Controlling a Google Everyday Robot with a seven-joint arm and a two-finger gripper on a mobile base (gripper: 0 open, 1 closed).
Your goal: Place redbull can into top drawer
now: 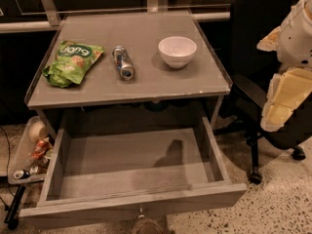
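The redbull can (123,62) lies on its side on the grey table (146,84), between a green snack bag (72,61) and a white bowl (177,50). Below the tabletop the top drawer (131,199) is pulled wide open, and nothing lies inside it. My gripper (280,104) hangs at the right edge of the view, beyond the table's right side and well away from the can. It holds nothing that I can see.
A black office chair (263,57) stands right of the table, behind my arm. A side tray (27,155) of cluttered cans and bottles sits low at the left. A rail runs along the table's back edge. The floor at the lower right is speckled.
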